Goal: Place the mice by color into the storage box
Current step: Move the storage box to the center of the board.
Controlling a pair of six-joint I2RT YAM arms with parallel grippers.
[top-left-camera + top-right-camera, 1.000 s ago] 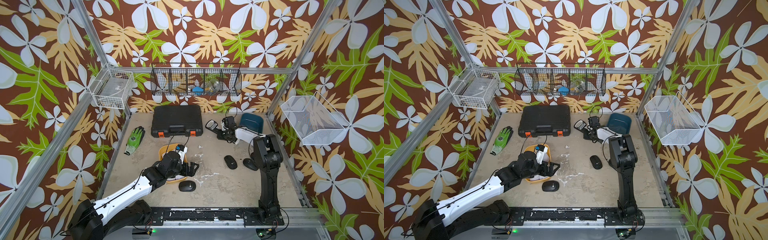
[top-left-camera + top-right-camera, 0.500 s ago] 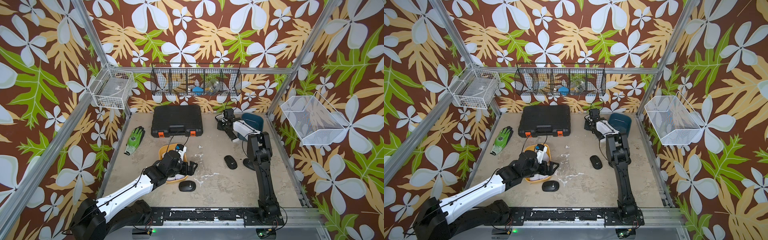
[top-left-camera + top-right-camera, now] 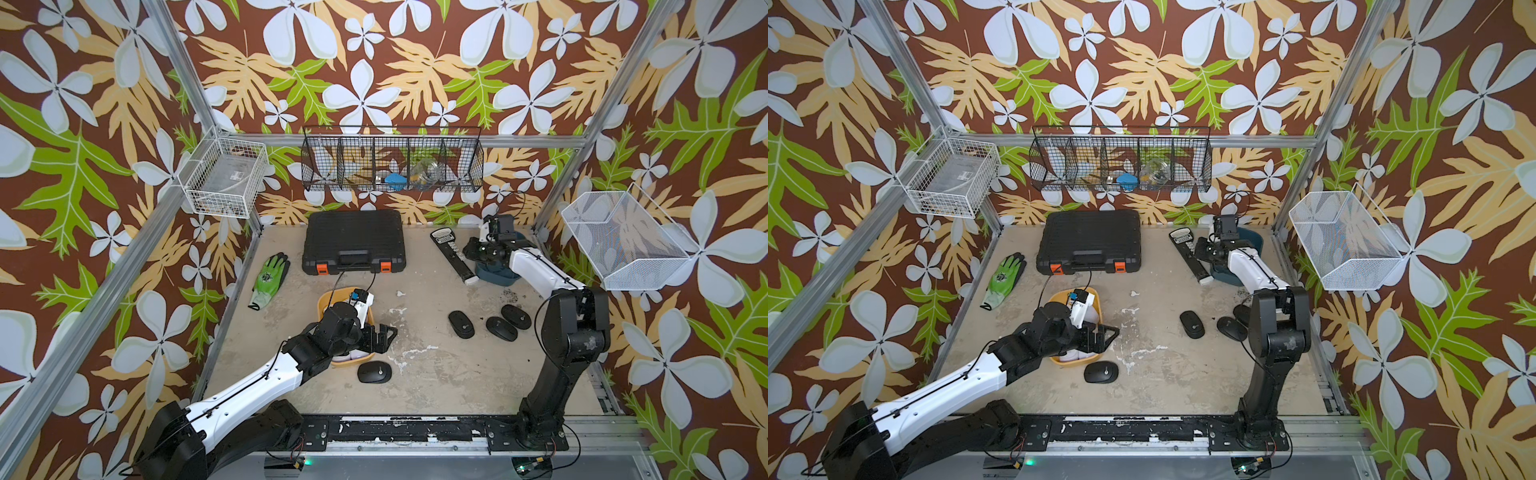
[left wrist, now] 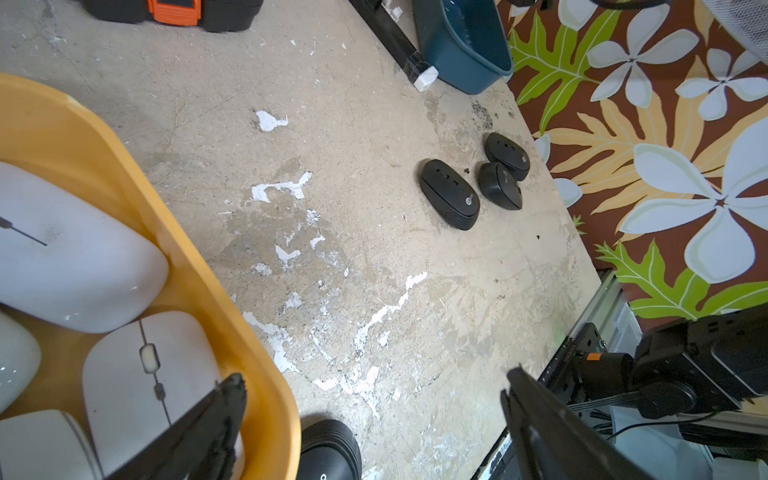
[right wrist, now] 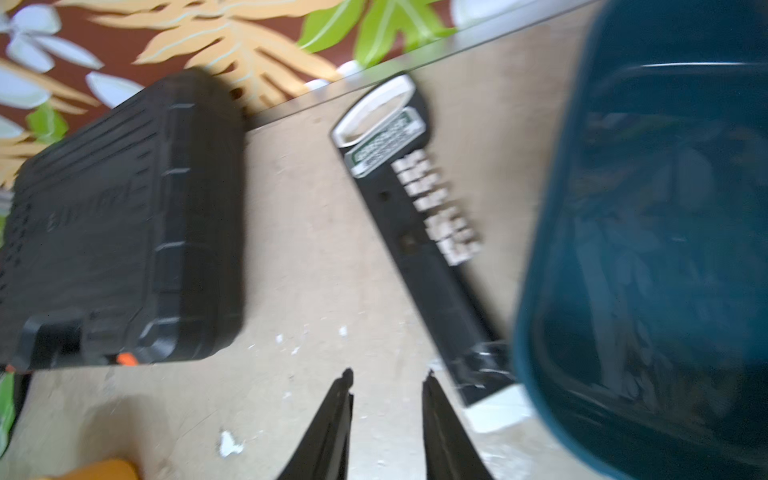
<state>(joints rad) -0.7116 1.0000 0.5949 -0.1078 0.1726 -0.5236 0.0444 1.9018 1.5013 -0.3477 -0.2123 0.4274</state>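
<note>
Several white mice lie in the yellow storage box. My left gripper hangs open over that box's right rim, nothing between its fingers. One black mouse lies on the floor just beside the box. Three more black mice sit clustered at the right. My right gripper is only partly open, closing, and empty at the back right, beside the teal storage box, whose inside shows only as a dark blur.
A long black-and-white remote lies against the teal box. A black tool case sits at the back, with a green glove to its left. Wire baskets hang on the walls.
My right arm has swung its gripper about at the back near the teal box, uncovering the remote and the third black mouse. The left arm has hardly moved.
</note>
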